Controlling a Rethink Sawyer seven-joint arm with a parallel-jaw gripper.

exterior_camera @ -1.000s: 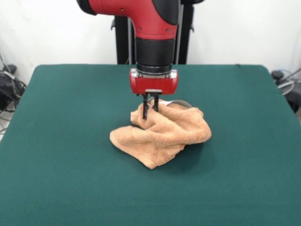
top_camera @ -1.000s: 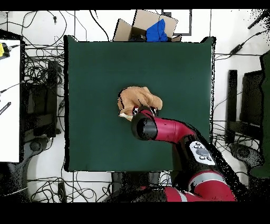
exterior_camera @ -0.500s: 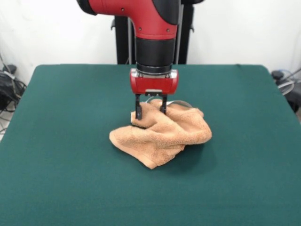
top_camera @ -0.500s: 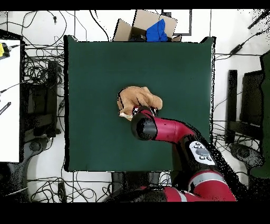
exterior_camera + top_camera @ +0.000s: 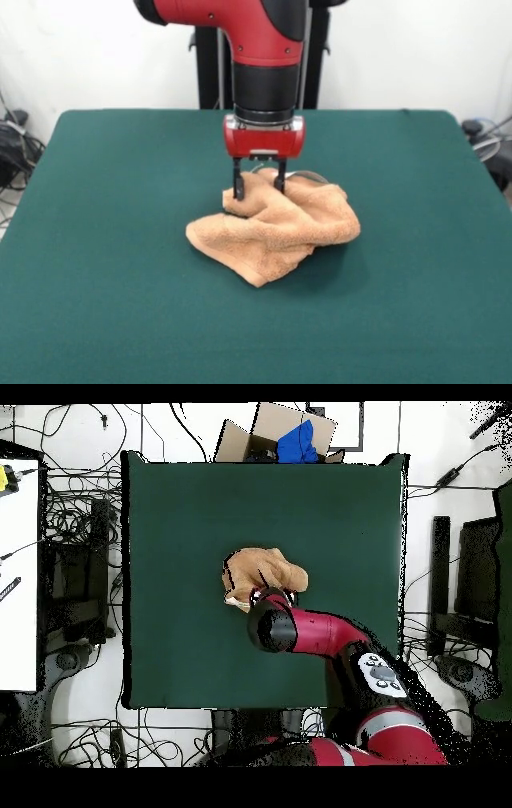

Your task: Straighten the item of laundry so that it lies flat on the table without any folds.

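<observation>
- Hand towel [image 5: 274,227]: orange-tan terry, bunched in a rumpled heap near the middle of the green table [image 5: 104,240]; many folds remain, and a pale edge shows at its far side.
- Gripper [image 5: 258,189]: fingers spread apart, straddling the heap's far top ridge, holding nothing. A second ago they were pinched together on that ridge; they have since parted.
- Reading: the cloth has been let go, yet the heap looks unchanged, so flattening has scarcely advanced; a fresh grasp seems needed.
</observation>
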